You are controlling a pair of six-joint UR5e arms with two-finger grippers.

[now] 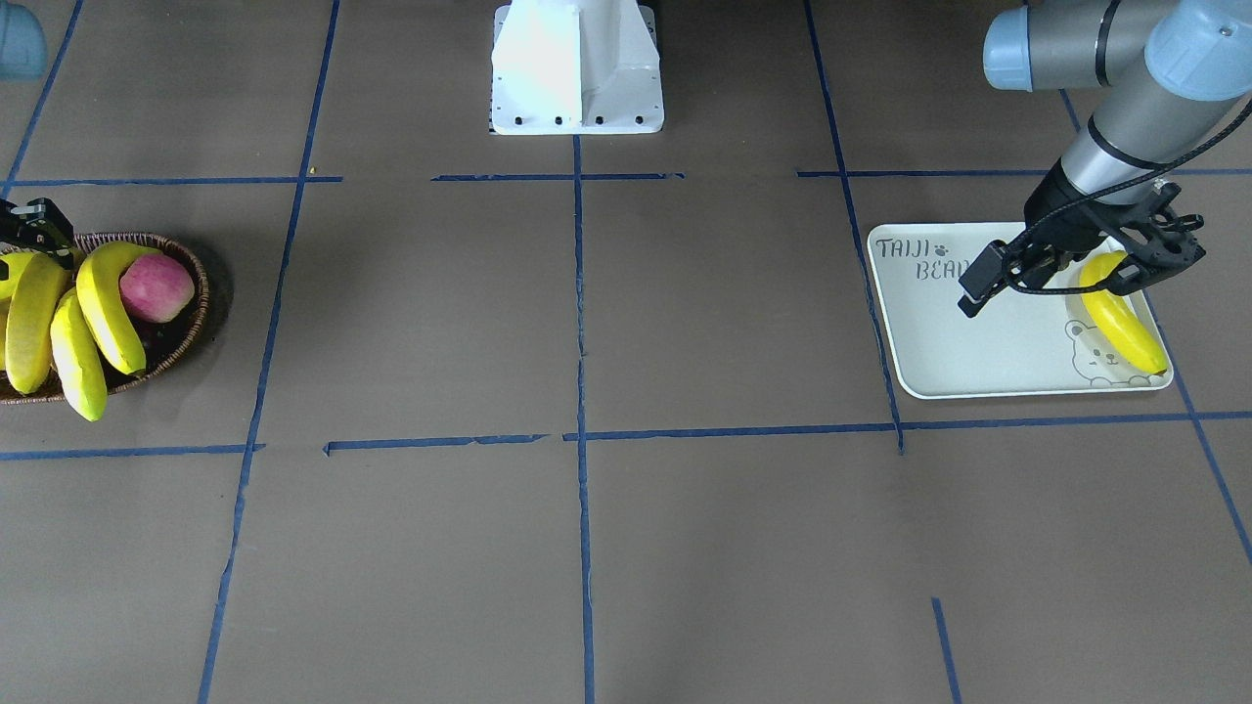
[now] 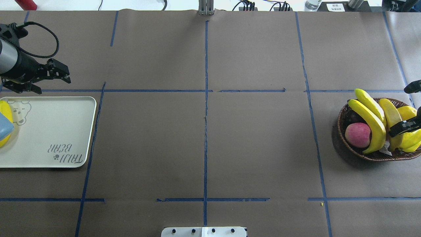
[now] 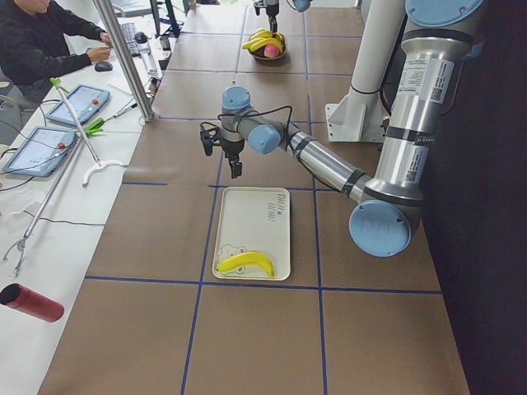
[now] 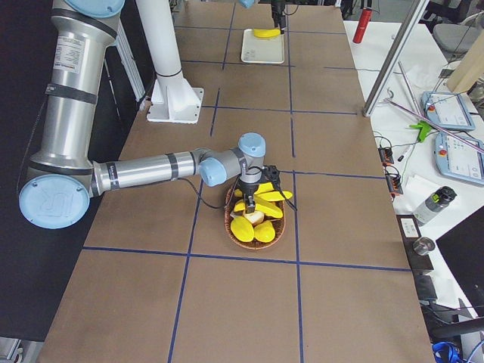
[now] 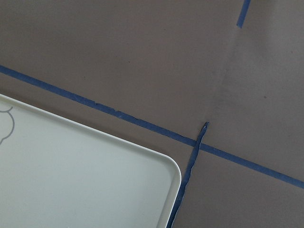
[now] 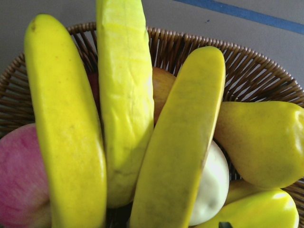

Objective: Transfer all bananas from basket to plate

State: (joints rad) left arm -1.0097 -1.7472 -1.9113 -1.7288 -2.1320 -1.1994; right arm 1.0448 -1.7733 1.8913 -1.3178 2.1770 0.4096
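One banana (image 1: 1120, 318) lies on the plate (image 1: 978, 342), at its bear-print end. I count three bananas (image 2: 370, 117) and several other fruits in the basket (image 2: 361, 154). Left gripper (image 2: 49, 80) is wide and empty above the plate's operator-side edge. Right gripper (image 2: 409, 107) is spread over the basket.

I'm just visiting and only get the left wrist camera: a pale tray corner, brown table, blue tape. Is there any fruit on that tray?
Observer: Yes, one banana lies on the tray, at the end with the bear drawing.
Visitor: Only one? Where are the others?
Observer: Three more bananas lie in a basket at the opposite end of the table.
Visitor: Is anything reaching for them?
Observer: The right gripper hangs directly over the basket.
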